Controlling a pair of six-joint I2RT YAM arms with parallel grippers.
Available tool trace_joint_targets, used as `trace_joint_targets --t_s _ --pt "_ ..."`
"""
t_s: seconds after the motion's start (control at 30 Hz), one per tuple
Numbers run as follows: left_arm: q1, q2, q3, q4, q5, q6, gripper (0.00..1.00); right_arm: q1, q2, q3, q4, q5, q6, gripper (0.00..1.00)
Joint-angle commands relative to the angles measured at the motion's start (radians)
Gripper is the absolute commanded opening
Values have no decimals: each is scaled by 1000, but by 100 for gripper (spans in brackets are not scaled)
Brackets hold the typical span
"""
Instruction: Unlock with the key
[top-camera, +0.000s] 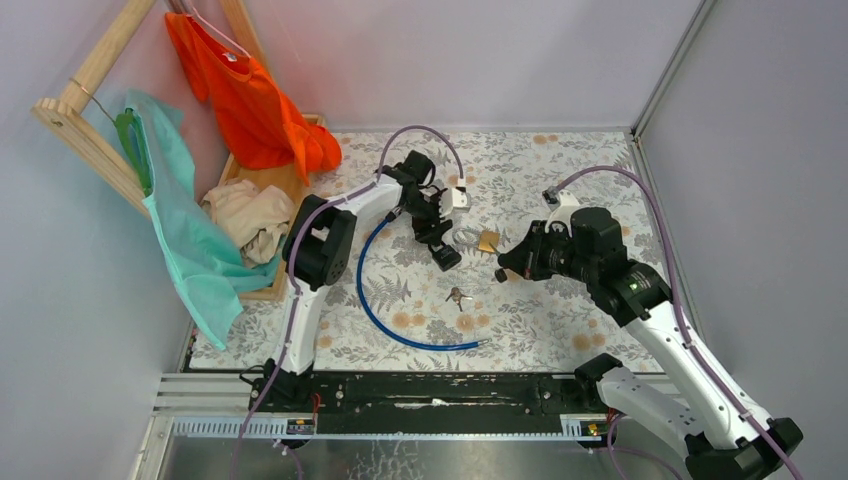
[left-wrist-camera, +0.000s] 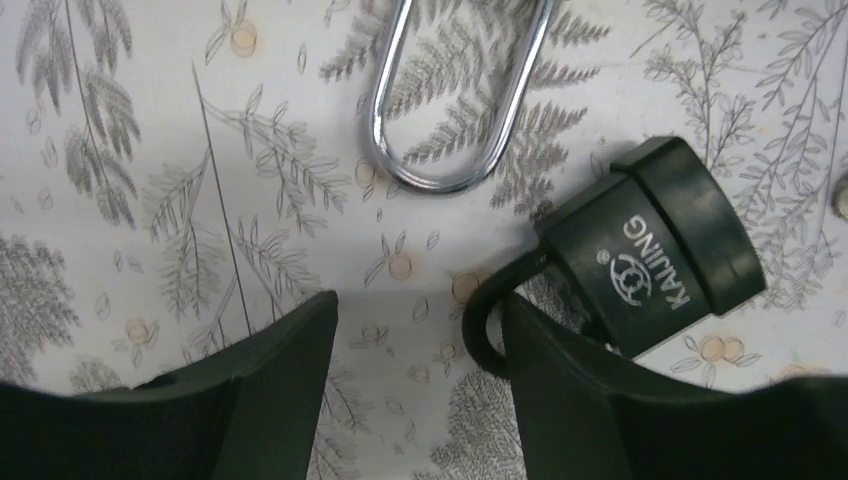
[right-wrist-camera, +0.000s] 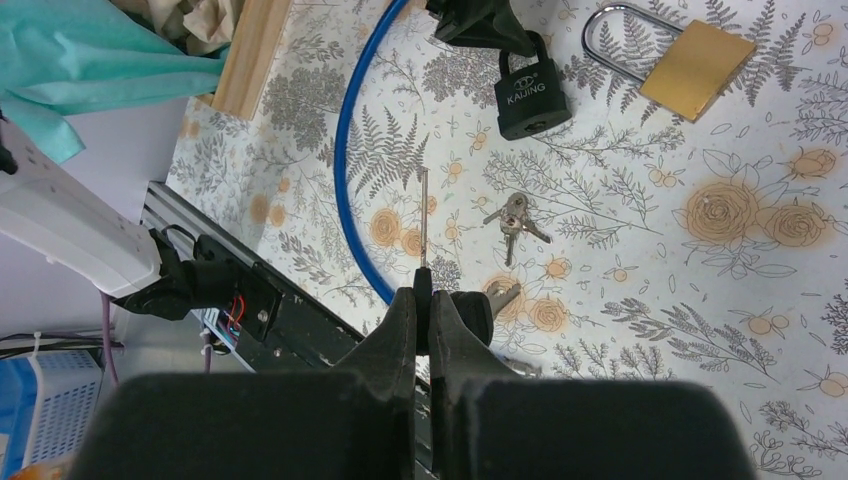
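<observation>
While the right end effector (right-wrist-camera: 423, 292) is clenching the key (right-wrist-camera: 474, 312) by its black head at the lower centre of the right wrist view, the silver blade is sticking out straight ahead above the tabletop (right-wrist-camera: 650, 300). The left end effector (left-wrist-camera: 415, 312) is standing released, its fingers flanking the shackle of the black padlock (left-wrist-camera: 650, 262). A brass padlock (right-wrist-camera: 696, 68) is lying near it at upper right. Silver keys (right-wrist-camera: 514, 214) are lying between padlocks and key.

3 pale lilac walls (top-camera: 480, 50) enclose a floral-patterned table (top-camera: 560, 330) — a wooden rack (top-camera: 98, 50) stands at the left.
</observation>
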Motion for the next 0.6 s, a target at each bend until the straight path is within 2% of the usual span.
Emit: trace_joint_targets --t_s 0.0,0.27,0.43,0.57 --pt "-18 -30 -69 132 -79 -14 67 -4 0 -4 40 0 3 0" --pt "-23 -144 -233 90 -134 100 68 -3 1 -10 62 -20 2 0" --pt "-23 -199 -290 81 -137 99 70 -4 -10 -25 78 -35 5 0" --pt "-24 -195 -274 72 -109 69 63 -3 -12 -34 89 -44 10 0"
